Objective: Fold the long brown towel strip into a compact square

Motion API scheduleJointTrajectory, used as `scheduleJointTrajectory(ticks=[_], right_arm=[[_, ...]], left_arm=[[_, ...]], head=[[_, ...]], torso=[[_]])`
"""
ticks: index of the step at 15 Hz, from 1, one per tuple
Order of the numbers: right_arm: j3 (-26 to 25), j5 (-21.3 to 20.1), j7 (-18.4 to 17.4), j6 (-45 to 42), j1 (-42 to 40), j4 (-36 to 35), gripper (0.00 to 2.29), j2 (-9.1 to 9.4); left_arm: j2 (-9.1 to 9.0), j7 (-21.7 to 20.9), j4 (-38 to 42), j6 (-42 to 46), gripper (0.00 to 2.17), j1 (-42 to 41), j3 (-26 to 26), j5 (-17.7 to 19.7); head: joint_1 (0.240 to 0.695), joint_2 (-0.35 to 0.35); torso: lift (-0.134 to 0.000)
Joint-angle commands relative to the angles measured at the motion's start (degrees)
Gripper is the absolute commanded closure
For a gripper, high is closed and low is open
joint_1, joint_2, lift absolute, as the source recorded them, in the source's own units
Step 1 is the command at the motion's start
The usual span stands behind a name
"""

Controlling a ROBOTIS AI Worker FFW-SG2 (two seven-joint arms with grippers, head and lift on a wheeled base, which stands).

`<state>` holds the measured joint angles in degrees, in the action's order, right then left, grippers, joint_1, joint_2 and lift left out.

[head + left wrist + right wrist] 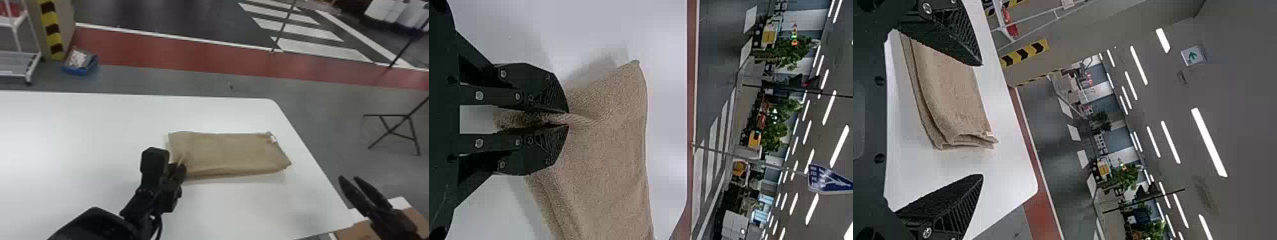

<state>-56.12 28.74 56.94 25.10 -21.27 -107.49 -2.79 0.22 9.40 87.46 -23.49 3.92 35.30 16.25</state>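
Pinched the near left corner of the folded brown towel strip [229, 153] in the left gripper [568, 119] (the nearer one), with most of the cloth lying ahead and to the right on the white table [79, 134], long way left to right. Held the right gripper [348, 177] spread wide, well apart from the cloth, by the right edge.

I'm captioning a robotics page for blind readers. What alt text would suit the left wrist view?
The left end effector pinches a bunched part of a brown towel between two flat black fingers, over a white table. Beyond are a dark floor with white stripes and rows of ceiling lights.
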Motion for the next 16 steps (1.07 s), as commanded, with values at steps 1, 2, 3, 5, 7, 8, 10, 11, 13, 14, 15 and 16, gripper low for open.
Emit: scheduleJointTrajectory(ticks=[1,2,3,5,7,8,10,11,13,14,15,16], right_arm=[[-0.13,0.0,0.02,0.0,0.0,-0.09,0.09,0.07],[-0.3,0.0,0.02,0.0,0.0,-0.09,0.09,0.15],[-0.39,0.0,0.02,0.0,0.09,-0.09,0.09,0.15],[-0.48,0.0,-0.07,0.0,0.09,-0.44,0.09,0.33],[-0.48,0.0,-0.07,0.18,0.09,-0.8,0.09,0.42],[-0.48,0.0,-0.16,0.18,0.09,-0.88,0.09,0.51],[0.22,-0.17,-0.69,0.18,0.18,-1.32,0.09,0.51],[0.75,-0.35,-1.12,0.18,0.26,-1.59,0.09,0.51],[2.68,-1.14,-2.0,0.35,0.61,-2.2,0.09,1.03],[4.0,-1.49,-2.44,0.35,0.7,-2.55,0.09,1.03],[5.5,-1.84,-3.06,0.18,0.88,-2.55,0.09,1.03],[6.55,-2.28,-3.59,0.18,1.23,-2.73,0.09,1.03]], left_arm=[[0.31,-0.09,1.48,-0.73,1.44,0.04,-0.76,-0.08],[0.4,-0.09,1.92,-1.08,1.44,0.39,-0.76,-0.43],[0.66,-0.35,2.1,-1.08,1.44,1.0,-0.94,-0.96],[0.92,-0.88,2.1,-1.43,1.44,2.23,-3.22,-2.01],[2.59,-1.49,2.1,-1.79,1.44,3.2,-7.0,-1.92],[3.74,-1.75,2.27,-1.79,1.44,3.38,-9.11,-1.66],[7.43,-1.93,4.56,-2.31,1.44,3.29,-13.16,-0.69],[8.83,-1.93,5.7,-2.66,1.44,2.67,-14.91,0.45],[12.26,-2.02,10.1,-4.6,1.44,-0.14,-19.22,2.91],[13.4,-2.11,13.26,-6.18,1.44,-2.95,-21.68,3.88],[14.46,-2.37,16.78,-7.24,1.44,-6.38,-23.62,4.14],[14.55,-2.99,19.76,-8.47,1.44,-9.1,-24.41,4.23]], head=[[0.695,-0.35],[0.695,-0.35],[0.695,-0.35],[0.695,-0.35],[0.695,-0.35],[0.695,-0.35],[0.695,-0.35],[0.695,-0.35],[0.695,-0.35],[0.695,-0.35],[0.695,-0.35],[0.695,-0.35]], torso=[[-0.124],[-0.124],[-0.124],[-0.124],[-0.124],[-0.124],[-0.124],[-0.124],[-0.124],[-0.124],[-0.124],[-0.124]])
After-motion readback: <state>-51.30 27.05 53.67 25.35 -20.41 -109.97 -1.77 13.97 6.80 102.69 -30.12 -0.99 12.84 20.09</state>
